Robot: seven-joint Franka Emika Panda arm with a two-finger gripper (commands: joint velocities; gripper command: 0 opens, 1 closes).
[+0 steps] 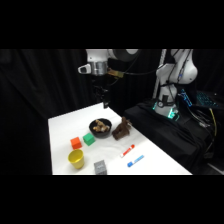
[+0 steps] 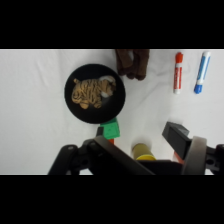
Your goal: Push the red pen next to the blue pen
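The red pen [image 1: 128, 150] lies flat on the white table [image 1: 62, 127], toward its near right part, with the blue pen [image 1: 135, 160] just beside it and a little nearer the camera; in the wrist view the two lie roughly parallel, the red pen [image 2: 178, 72] and the blue pen [image 2: 201, 73] apart by a narrow strip of bare table, not touching. The gripper [image 1: 104, 96] hangs high above the far end of the table, well apart from both pens, and the wrist view shows that the jaws are open wide. Below it sit a black bowl [image 1: 100, 127] with a striped toy [image 2: 91, 92] inside, a brown plush [image 1: 122, 129] beside the bowl, a green cube [image 1: 88, 139], an orange cube [image 1: 76, 143], a yellow cup [image 1: 76, 159] and a grey cube [image 1: 100, 167]. The red pen looks light, stiff and smooth, so it should slide easily but may roll or pivot if nudged off-centre. For a push, contact on the long side near the middle of the barrel, on the side away from the blue pen, seems best. No brand, label or writing can be read on either pen.
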